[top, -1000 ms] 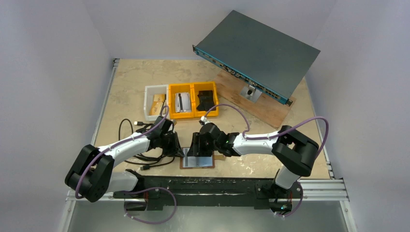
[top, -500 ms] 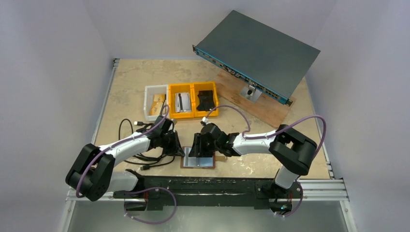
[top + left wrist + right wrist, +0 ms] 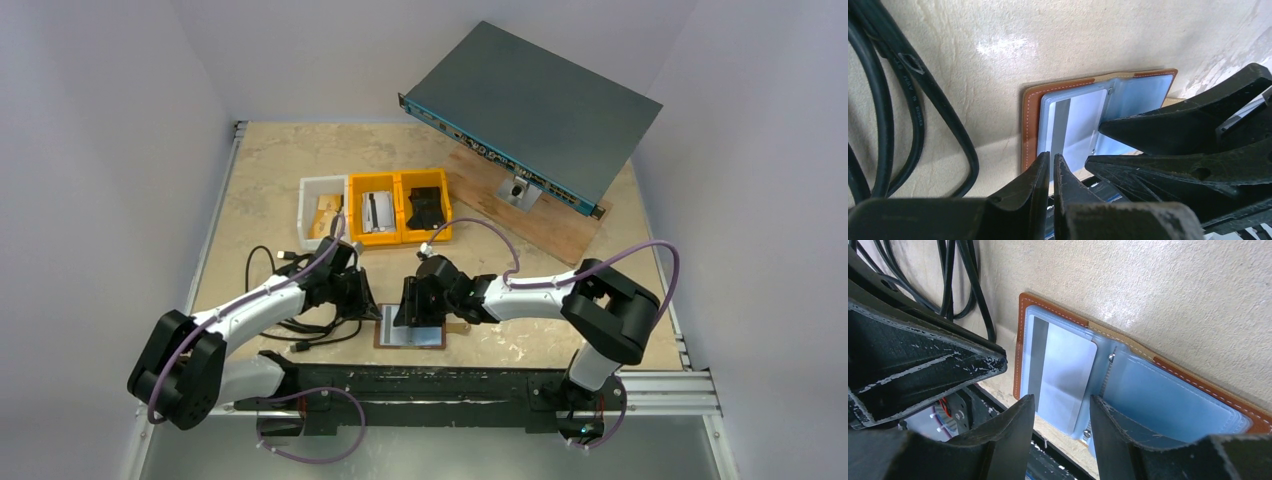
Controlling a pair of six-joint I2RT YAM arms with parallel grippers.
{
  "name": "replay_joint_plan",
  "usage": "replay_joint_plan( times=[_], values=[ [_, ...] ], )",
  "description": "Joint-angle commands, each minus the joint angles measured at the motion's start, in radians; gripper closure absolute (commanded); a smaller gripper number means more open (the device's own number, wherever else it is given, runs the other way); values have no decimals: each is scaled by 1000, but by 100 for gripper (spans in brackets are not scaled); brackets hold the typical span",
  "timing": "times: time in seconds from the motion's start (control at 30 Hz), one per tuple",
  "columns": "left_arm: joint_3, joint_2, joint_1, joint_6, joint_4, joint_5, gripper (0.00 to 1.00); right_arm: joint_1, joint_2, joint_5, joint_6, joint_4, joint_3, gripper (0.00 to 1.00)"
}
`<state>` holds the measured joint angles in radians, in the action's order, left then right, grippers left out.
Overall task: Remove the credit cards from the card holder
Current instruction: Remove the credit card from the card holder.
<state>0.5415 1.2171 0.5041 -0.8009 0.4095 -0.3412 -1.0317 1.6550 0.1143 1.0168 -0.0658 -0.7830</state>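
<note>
We see the card holder (image 3: 410, 334) lying open and flat on the table (image 3: 260, 180) at the bottom centre of the top view, just above the arms' base rail. Its brown cover faces down and its bluish clear pockets face up. One striped card (image 3: 1063, 375), pale with a dark band along its left side, sits in the left-hand pocket.

The left gripper (image 3: 1051, 162) comes in from the left and hangs over the holder's near-left edge. Its fingers are almost together, with only a thin slit between them, and we cannot tell whether they pinch anything.

The right gripper (image 3: 1060, 405) reaches in from the right with its fingers spread. In its own wrist view the striped card shows in the gap between them, and the right-hand finger (image 3: 1118, 435) lies over the blue pocket near the fold.

Black cables (image 3: 290, 325) loop on the table left of the holder.

Higher in the top view, tan cards (image 3: 326, 215) lie in the white bin (image 3: 304, 215). Beside it stand the yellow bins (image 3: 398, 206), with pale cards (image 3: 377, 212) in the left compartment and a black object (image 3: 425, 208) in the right. A grey box (image 3: 530, 100) leans at the upper right.
</note>
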Motion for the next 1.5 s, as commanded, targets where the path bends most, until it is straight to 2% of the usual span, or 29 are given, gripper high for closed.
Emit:
replay_joint_plan(
  times=[0.0, 0.23, 0.7, 0.83, 1.07, 1.47],
  values=[
    [41, 20, -1, 7, -18, -32, 94, 7, -10, -8, 2, -7, 4, 55],
    [43, 70, 12, 9, -50, -37, 95, 29, 14, 24, 12, -76, 55, 56],
    [37, 178, 61, -16, -103, -15, 98, 37, 77, 64, -18, -120, 42, 56],
    [21, 171, 61, -35, -111, -6, 99, 43, 76, 72, -17, -137, 50, 56],
    [86, 70, 60, 17, 31, 104, 94, 60, 55, 71, -18, -136, 75, 56],
    [75, 97, 59, 18, 21, 115, 96, 61, 48, 63, -15, -137, 94, 56]
  ],
)
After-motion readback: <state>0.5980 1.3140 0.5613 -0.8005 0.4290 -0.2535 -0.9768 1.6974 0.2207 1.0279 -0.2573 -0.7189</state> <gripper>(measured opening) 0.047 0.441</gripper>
